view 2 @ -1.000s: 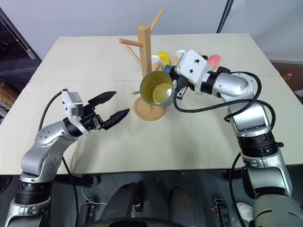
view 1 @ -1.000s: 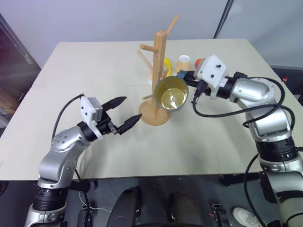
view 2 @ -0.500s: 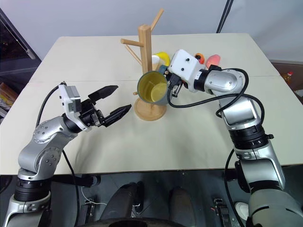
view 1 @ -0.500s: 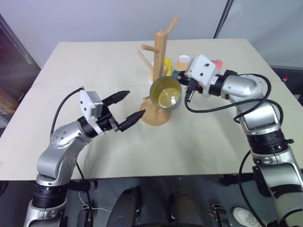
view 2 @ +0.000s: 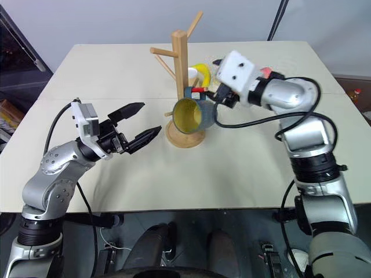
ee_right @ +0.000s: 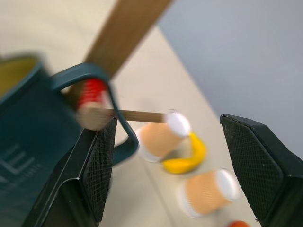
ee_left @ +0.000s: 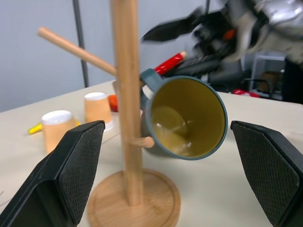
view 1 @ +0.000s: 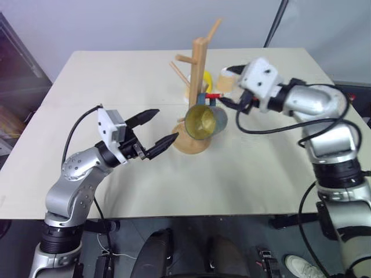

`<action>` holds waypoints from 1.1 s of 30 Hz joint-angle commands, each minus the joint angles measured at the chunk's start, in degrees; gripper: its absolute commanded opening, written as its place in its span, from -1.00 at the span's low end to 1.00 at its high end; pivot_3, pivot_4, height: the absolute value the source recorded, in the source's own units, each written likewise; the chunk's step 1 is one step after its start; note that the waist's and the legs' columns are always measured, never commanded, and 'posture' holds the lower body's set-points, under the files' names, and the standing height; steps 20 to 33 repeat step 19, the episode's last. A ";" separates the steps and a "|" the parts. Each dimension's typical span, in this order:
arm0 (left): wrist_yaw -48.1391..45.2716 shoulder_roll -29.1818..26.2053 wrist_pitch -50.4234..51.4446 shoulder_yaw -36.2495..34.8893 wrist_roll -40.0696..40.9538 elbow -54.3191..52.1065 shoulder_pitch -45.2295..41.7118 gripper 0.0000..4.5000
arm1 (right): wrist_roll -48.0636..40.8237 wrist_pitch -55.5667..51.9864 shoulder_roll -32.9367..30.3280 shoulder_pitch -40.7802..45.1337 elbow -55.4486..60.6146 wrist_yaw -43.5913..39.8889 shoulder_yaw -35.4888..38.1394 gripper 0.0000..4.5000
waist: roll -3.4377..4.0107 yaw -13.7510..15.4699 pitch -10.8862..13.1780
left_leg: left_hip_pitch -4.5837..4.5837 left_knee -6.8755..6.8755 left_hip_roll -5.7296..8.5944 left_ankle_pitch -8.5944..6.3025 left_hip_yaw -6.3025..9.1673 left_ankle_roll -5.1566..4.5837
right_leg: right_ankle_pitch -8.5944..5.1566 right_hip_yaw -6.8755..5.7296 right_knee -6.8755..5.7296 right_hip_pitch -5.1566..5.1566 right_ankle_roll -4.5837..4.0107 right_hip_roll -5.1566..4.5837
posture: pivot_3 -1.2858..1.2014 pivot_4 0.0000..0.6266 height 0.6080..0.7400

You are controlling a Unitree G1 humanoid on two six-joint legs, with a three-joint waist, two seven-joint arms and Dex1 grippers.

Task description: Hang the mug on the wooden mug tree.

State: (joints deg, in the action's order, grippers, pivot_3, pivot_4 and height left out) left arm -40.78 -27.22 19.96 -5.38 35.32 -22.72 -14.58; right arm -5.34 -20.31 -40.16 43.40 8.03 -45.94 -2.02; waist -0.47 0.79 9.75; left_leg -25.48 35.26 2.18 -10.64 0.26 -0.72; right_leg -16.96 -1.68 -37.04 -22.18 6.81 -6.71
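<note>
Right pincer [view 1: 227,87] open, clear of mug [view 1: 206,120]; mug hangs tilted on tree [view 1: 198,63] peg. You risk nudging it loose when withdrawing.

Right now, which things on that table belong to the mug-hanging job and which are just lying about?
Job:
- mug, its handle over a peg
- wooden mug tree
- right gripper, open beside the mug

Lying about:
- two orange paper cups
- banana
- table
</note>
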 commanded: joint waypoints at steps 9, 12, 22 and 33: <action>12.39 4.57 -7.94 -4.63 -11.77 13.38 6.63 1.00 | -8.65 4.56 11.85 -28.95 2.10 9.12 14.55 0.59 | 0.03 -0.62 -0.01 | 0.11 -0.11 -0.03 0.00 -0.03 -0.01 | 0.00 0.05 -0.08 -0.03 0.01 0.01 | 0.03 -0.52 1.00; 14.51 5.82 -9.44 -4.97 -13.69 14.41 9.42 1.00 | -7.85 9.03 15.40 -31.54 -0.73 10.86 13.98 0.59 | 0.07 -0.75 0.03 | 0.10 -0.08 -0.03 0.02 -0.05 0.02 | 0.00 0.07 -0.18 -0.08 0.01 0.03 | 0.03 -0.52 1.00; 16.69 6.80 -10.30 -6.13 -14.38 13.56 12.58 1.00 | -9.48 13.66 17.83 -31.88 -4.51 12.19 14.46 0.59 | 0.05 -0.16 0.01 | 0.11 -0.03 -0.03 0.01 -0.05 0.04 | 0.00 0.07 -0.12 -0.04 0.00 -0.02 | 0.03 -0.52 1.00; 16.69 6.80 -10.30 -6.13 -14.38 13.56 12.58 1.00 | -9.48 13.66 17.83 -31.88 -4.51 12.19 14.46 0.59 | 0.05 -0.16 0.01 | 0.11 -0.03 -0.03 0.01 -0.05 0.04 | 0.00 0.07 -0.12 -0.04 0.00 -0.02 | 0.03 -0.52 1.00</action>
